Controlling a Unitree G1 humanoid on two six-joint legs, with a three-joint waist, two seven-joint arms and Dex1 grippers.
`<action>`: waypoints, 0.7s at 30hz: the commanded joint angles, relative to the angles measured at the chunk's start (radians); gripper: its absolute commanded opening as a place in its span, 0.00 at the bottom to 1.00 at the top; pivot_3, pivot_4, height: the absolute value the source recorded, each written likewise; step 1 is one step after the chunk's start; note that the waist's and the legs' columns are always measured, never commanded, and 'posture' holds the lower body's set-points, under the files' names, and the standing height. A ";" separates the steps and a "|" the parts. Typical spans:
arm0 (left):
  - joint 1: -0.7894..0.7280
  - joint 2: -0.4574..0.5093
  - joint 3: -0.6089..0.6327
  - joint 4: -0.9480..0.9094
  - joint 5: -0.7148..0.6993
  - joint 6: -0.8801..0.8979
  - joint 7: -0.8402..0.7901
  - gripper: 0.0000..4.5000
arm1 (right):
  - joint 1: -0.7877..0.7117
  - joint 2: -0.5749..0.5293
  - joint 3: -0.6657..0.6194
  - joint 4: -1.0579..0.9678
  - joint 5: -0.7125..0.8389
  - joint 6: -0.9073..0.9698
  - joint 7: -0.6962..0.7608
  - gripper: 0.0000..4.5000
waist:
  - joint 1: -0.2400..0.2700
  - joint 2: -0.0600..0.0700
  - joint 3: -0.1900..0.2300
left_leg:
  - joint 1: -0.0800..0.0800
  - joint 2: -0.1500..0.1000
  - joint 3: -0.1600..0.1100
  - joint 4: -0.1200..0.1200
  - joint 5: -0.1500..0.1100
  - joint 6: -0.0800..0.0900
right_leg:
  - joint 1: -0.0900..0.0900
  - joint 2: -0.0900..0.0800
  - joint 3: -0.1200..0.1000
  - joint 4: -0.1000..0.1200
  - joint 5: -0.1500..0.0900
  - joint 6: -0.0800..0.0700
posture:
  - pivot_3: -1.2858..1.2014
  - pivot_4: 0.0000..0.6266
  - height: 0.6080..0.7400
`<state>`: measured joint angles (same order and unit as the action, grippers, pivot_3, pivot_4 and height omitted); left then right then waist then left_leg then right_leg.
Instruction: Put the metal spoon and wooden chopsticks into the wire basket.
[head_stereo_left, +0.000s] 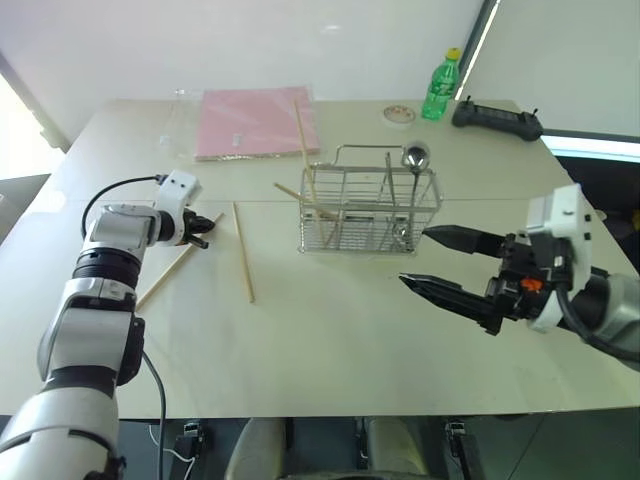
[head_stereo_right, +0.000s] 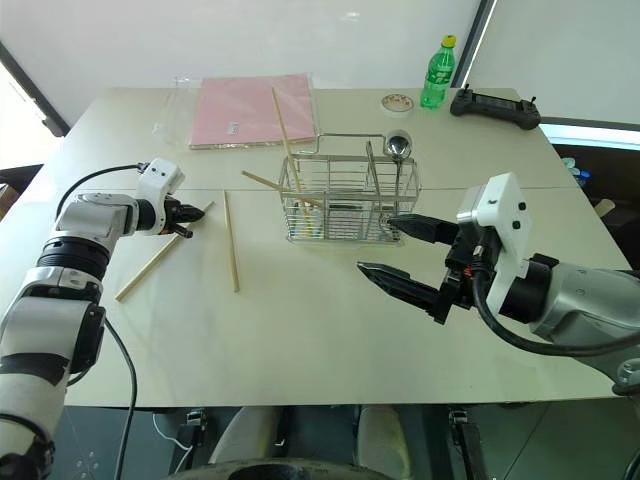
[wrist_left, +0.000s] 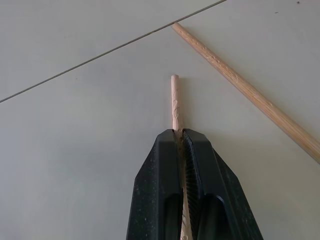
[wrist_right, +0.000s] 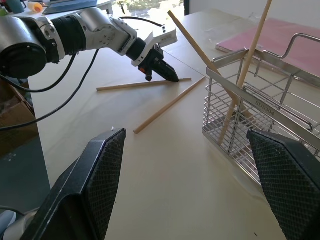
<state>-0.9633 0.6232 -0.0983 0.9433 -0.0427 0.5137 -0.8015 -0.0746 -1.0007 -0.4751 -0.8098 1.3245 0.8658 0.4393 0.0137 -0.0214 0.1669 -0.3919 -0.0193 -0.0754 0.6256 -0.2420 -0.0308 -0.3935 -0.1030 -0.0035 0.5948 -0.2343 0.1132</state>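
left gripper: clamped on a wooden chopstick lying on the table, tip poking past the fingers | second loose chopstick just beside | right gripper: jaws wide, empty, near wire basket | basket holds two tan chopsticks, leaning, and upright shiny metal spoon

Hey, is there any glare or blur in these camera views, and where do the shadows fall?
Left eye view: bright glare washes out the wall behind the white table, and the silver wire basket casts only a faint shadow. Left wrist view: the left pincer, shut on a light wooden chopstick, looks sharp. Right wrist view: the right pincer's fingers loom large and dark in the foreground.
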 joint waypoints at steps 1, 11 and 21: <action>-0.029 0.001 0.068 0.004 -0.047 0.101 -0.012 0.00 | -0.005 -0.013 -0.012 -0.003 0.011 -0.026 0.008 0.89 | 0.000 0.000 0.000 | 0.000 0.000 0.000 0.000 0.000 0.000 | 0.000 0.000 0.000 0.000 0.000 0.000 | 0.52 0.24 0.86; -0.210 -0.037 0.497 -0.259 -0.344 0.085 0.220 0.00 | 0.010 -0.022 -0.026 0.009 0.035 -0.014 0.017 0.89 | 0.000 -0.006 0.003 | -0.004 0.000 -0.003 0.000 0.000 0.000 | -0.002 0.000 -0.003 0.000 0.002 0.005 | 0.52 0.24 0.86; -0.299 -0.254 0.503 -0.637 -0.531 0.009 0.311 0.00 | -0.005 -0.032 -0.002 0.030 0.026 -0.023 0.027 0.89 | 0.002 -0.005 0.003 | -0.002 -0.002 0.001 0.002 0.000 -0.001 | 0.002 0.000 -0.003 0.000 0.002 0.005 | 0.52 0.24 0.86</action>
<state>-1.2358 0.3860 0.4374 0.3591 -0.5510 0.5330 -0.4964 -0.0627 -1.0220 -0.4741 -0.7777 1.3435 0.8659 0.4624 0.0155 -0.0267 0.1700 -0.3924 -0.0226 -0.0744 0.6275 -0.2420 -0.0313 -0.3904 -0.1029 -0.0061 0.5943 -0.2326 0.1179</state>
